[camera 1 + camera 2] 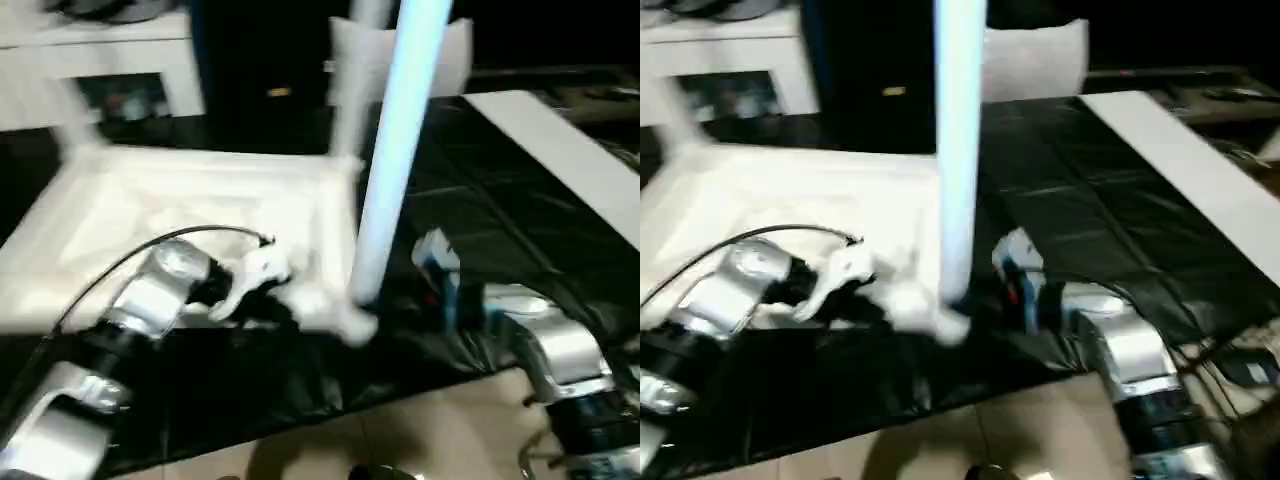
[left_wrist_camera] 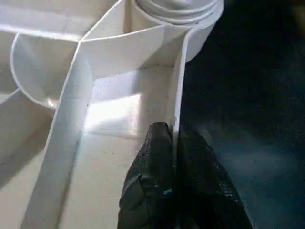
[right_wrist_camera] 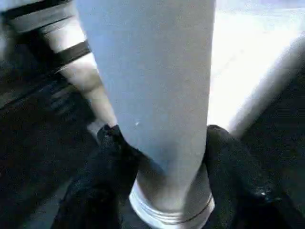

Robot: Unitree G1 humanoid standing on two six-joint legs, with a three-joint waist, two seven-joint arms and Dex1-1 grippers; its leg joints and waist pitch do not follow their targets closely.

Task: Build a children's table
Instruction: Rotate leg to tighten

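My left gripper is clenched on the thin raised rim of the tabletop, which lies upside down on the black sheet. My right gripper grasps a leg low down, just above its threaded end; the leg stands upright at the near right corner socket. I judge the plastic light, stiff and smooth, so slippery: grip the leg low, the rim near the corner. The far right socket holds another leg.
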